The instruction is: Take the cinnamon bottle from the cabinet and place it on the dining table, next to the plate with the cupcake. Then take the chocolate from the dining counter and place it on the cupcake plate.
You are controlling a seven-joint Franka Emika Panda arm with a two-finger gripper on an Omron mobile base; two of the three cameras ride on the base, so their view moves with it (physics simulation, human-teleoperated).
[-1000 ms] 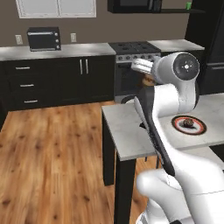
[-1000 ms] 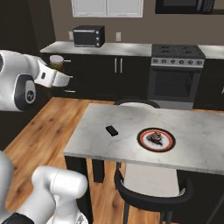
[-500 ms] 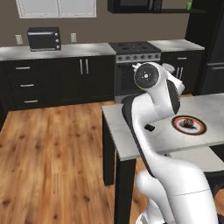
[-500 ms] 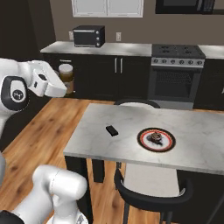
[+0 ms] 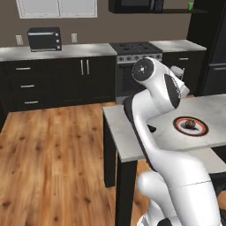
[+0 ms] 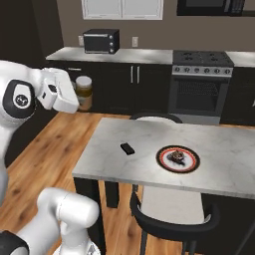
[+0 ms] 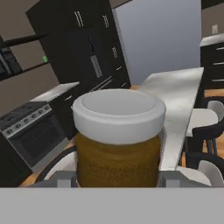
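From my remote station, I see the end effector [image 6: 79,97] clamped on the cinnamon bottle [image 6: 83,92], its amber body and pale lid held upright beside the white hand in the right base view. The jar hangs in the air off the near left corner of the dining counter [image 6: 149,130], above the wooden floor [image 6: 55,144] and clear of the marble top. In the hand view the cinnamon bottle [image 7: 117,140] fills the foreground, its white lid facing the camera, and grey parts of the end effector [image 7: 118,180] press in on both flanks of the amber glass; beyond it the marble slab of the dining counter [image 7: 179,94] runs away to the right.

On the marble top, the plate [image 6: 178,159] sits toward the middle-right with its dark cupcake [image 6: 176,157] at the centre. The chocolate [image 6: 127,148], a small black bar, lies flat on the marble to the left of the plate, near it but not touching. A black-backed chair [image 6: 172,221] is tucked under the near edge.

In the left base view my arm bends over the dining counter [image 5: 117,132], and the plate [image 5: 190,126] shows just past it on the right. Behind, a black stove [image 6: 201,84] and a black toaster oven [image 6: 101,41] line the kitchen worktop [image 6: 129,55].
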